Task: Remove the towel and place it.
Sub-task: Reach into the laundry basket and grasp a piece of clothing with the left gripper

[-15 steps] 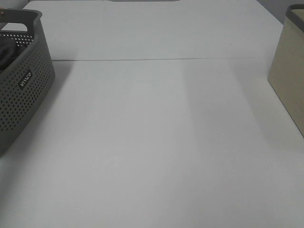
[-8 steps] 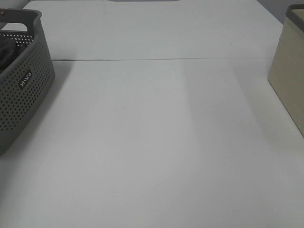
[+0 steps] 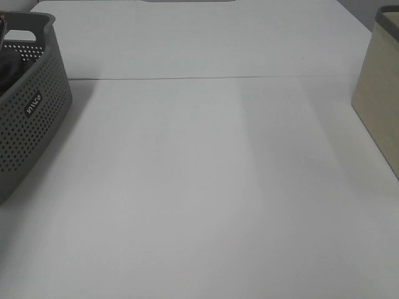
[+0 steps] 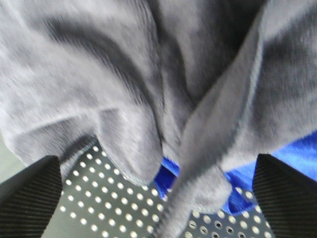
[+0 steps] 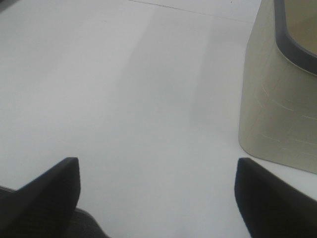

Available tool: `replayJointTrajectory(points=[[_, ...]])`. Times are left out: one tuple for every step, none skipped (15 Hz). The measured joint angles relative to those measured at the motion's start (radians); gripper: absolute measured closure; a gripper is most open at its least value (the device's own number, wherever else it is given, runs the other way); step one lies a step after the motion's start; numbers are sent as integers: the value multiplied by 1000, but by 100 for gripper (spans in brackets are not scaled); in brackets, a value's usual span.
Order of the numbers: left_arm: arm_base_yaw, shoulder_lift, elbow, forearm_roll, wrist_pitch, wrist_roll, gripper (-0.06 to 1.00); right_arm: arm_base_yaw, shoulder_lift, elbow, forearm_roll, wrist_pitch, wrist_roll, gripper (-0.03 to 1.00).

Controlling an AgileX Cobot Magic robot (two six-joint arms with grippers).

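The dark grey towel (image 4: 124, 74) fills the left wrist view, bunched in soft folds inside the grey perforated basket (image 3: 31, 118). A dark bit of it shows in the basket in the high view (image 3: 7, 68). My left gripper (image 4: 158, 198) is open just above the towel, with a fingertip on either side of a fold and nothing held. A blue cloth (image 4: 292, 153) lies under the towel. My right gripper (image 5: 158, 198) is open and empty over the bare white table (image 5: 124, 99). Neither gripper shows in the high view.
The basket stands at the table's left edge. A beige bin with a grey rim (image 3: 380, 93) stands at the right edge and also shows in the right wrist view (image 5: 277, 89). A seam (image 3: 199, 78) runs across the table at the back.
The table scene is unchanged. Only a small dark part at the basket's far-left rim has shifted slightly.
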Motion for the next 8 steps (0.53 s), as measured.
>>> replayJointTrajectory(points=[[-5, 0, -1, -1, 0, 0, -5, 0, 0, 0, 0, 0, 0, 15], [-6, 0, -1, -2, 6, 0, -4, 0, 0, 0, 0, 0, 0, 15], [-6, 0, -1, -2, 28, 0, 0, 0, 0, 0, 0, 0, 0, 15], [-6, 0, -1, -2, 37, 0, 2, 0, 0, 0, 0, 0, 0, 15], [-6, 0, -1, -8, 49, 0, 7, 0, 0, 0, 0, 0, 0, 15], [-6, 0, -1, -11, 53, 0, 11, 0, 0, 0, 0, 0, 0, 15], [-6, 0, -1, -19, 54, 0, 13, 0, 0, 0, 0, 0, 0, 15], [-6, 4, -1, -34, 66, -1, 14, 0, 0, 0, 0, 0, 0, 15]])
